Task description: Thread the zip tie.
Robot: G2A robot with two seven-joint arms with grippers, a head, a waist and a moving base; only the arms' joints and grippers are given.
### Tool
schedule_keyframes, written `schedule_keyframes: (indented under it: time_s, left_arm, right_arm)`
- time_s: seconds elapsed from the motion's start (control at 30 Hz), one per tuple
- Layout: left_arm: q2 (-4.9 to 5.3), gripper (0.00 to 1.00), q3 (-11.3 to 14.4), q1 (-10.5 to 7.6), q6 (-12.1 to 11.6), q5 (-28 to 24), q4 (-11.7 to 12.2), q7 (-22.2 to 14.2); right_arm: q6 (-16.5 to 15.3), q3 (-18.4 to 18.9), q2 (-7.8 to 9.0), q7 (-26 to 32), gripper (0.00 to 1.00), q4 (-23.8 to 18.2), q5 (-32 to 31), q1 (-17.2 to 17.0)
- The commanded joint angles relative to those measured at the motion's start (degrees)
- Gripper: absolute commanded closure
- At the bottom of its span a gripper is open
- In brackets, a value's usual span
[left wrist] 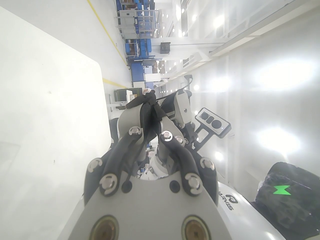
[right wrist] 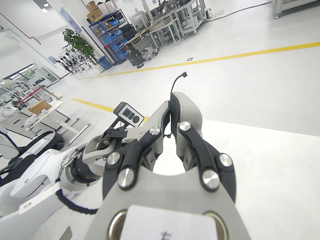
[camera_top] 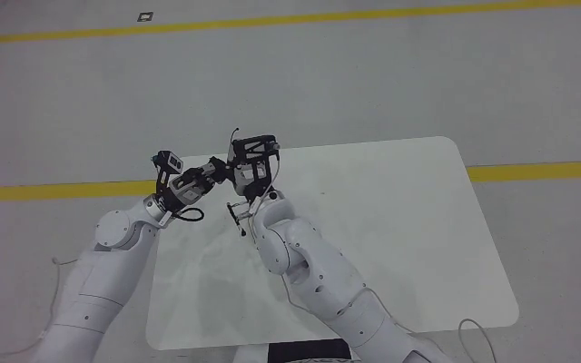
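The right claw (right wrist: 170, 101) is closed tight, its dark ribbed pads pressed flat on the zip tie (right wrist: 175, 83). The tie is a thin black strip. A short length rises past the fingertips in a gentle curve and ends in a small square head. A bit of black also shows lower down in the gap between the fingers.

The left claw (left wrist: 149, 101) comes in from the side, its tips right against the right claw's fingers. Its pads are drawn together too, and it appears to pinch the tie's other end, though the dark pads hide the strip itself.

Seen from above, both claws meet in the air over the far left corner of the white, round-cornered counter (camera_top: 408, 227), with the tie's free end (camera_top: 233, 136) poking out beyond the far edge.
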Motion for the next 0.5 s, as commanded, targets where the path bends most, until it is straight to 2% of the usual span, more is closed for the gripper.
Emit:
schedule_keyframes:
  time_s: [0.0,0.47]
  left_arm:
    - [0.00,1.00,0.00,0.00,0.00,0.00,0.00,0.00]
    - [0.00,1.00,0.00,0.00,0.00,0.00,0.00,0.00]
  right_arm:
    - [0.01,-0.04,-0.04,-0.05,1.00,0.10,0.03,0.07]
    - [0.63,-0.20,-0.35,-0.54,1.00,0.47,0.10,0.38]
